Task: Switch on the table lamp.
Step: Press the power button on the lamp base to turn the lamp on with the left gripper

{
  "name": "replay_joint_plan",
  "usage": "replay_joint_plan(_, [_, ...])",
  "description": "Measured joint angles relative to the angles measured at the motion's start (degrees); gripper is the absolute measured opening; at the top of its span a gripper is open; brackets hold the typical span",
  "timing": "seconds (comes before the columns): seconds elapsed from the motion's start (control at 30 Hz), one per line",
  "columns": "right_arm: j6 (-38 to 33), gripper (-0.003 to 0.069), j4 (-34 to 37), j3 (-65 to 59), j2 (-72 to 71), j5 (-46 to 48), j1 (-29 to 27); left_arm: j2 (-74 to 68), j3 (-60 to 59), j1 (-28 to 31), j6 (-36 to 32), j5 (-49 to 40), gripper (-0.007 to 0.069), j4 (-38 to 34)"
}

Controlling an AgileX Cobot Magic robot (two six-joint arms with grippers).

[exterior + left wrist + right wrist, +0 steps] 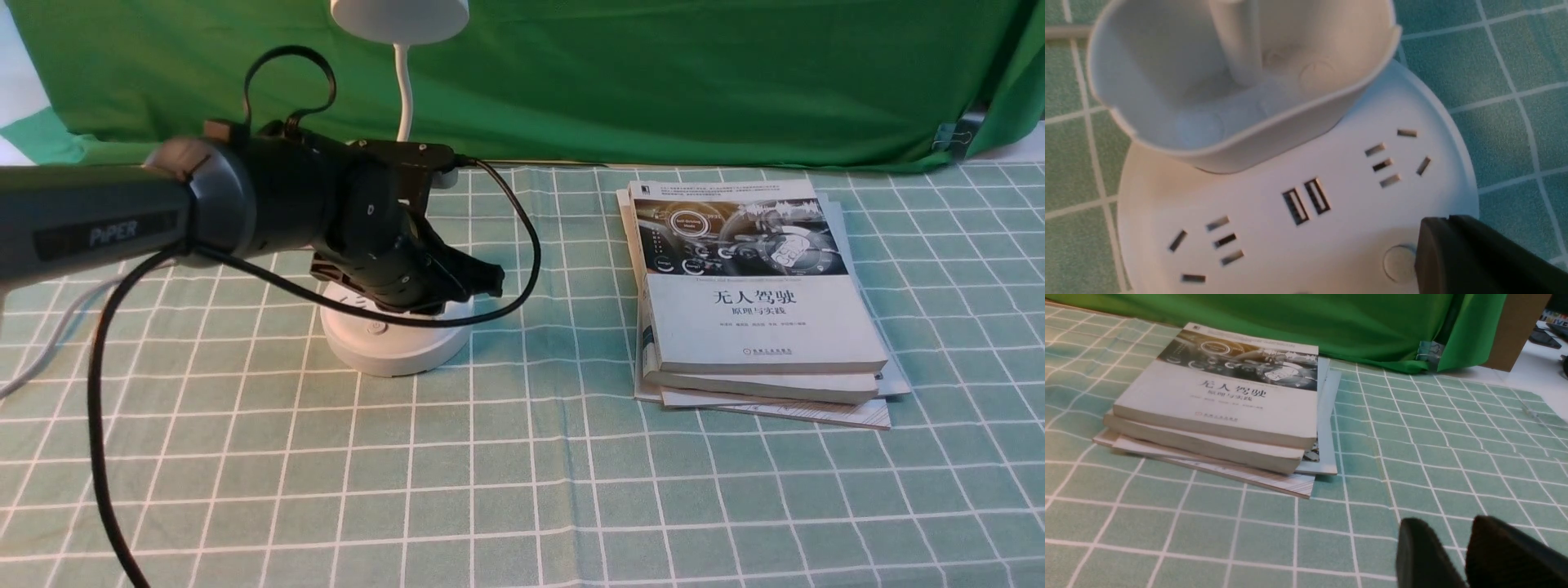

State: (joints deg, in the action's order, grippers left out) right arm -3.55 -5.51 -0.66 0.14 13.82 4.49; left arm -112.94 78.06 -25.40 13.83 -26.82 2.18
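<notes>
Two fingertips together, empty, my left gripper (1447, 220) is at the table lamp's (396, 355) round button (1399, 264); reaching looks done, the press probably remains.

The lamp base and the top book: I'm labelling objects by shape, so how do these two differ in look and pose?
The lamp base is round, while the top book is rectangular. The lamp base is plain white with sockets and USB ports on its top; the top book has a printed cover with a dark picture. The lamp base sits directly on the tablecloth, whereas the top book lies on other books and papers. Both are low and lie flat.
</notes>
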Motion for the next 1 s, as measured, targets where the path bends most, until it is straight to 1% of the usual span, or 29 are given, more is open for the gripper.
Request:
replay_joint_plan(0.27, [0.00,0.0238,0.00,0.00,0.00,0.00,0.00,-1.32,0.43,0.00,0.00,0.63,0.0021,1.22])
replay_joint_plan(0.6, [0.00,0.0238,0.00,0.00,0.00,0.00,0.00,-1.36,0.63,0.00,0.00,0.56,0.0021,0.47])
replay_joint_plan(1.0, [0.00,0.0238,0.00,0.00,0.00,0.00,0.00,0.38,1.22,0.00,0.17,-1.93,0.0021,0.65])
